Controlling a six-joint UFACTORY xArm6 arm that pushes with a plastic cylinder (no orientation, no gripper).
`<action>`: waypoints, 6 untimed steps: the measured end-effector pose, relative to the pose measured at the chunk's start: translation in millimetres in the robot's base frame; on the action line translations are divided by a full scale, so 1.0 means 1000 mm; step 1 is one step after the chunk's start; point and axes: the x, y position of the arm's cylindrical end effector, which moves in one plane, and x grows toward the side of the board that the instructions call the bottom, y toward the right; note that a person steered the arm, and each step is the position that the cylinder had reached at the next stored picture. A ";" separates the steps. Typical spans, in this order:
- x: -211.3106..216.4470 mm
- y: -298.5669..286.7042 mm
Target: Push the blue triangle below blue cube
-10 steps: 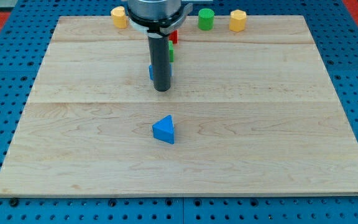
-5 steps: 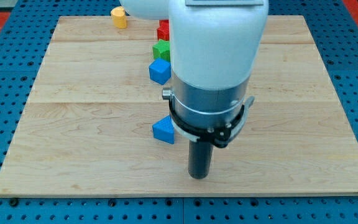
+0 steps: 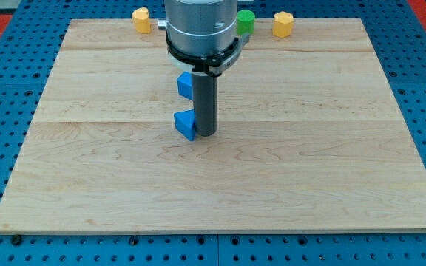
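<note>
The blue triangle [image 3: 186, 124] touches the tip [image 3: 205, 134] on the view's left, blue cube [image 3: 185, 85] just above; bare board [image 3: 309, 185] surrounds the triangle elsewhere.

Blue triangle [image 3: 186, 123]; blue cube [image 3: 185, 84]; green cylinder [image 3: 245, 21]; two yellow blocks [image 3: 140, 20].

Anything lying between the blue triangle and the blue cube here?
No block. In the camera view only bare board separates the blue triangle from the blue cube above it; my tip stands against the triangle's right side.
</note>
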 end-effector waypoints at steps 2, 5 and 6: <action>0.014 -0.059; 0.007 -0.072; -0.010 -0.036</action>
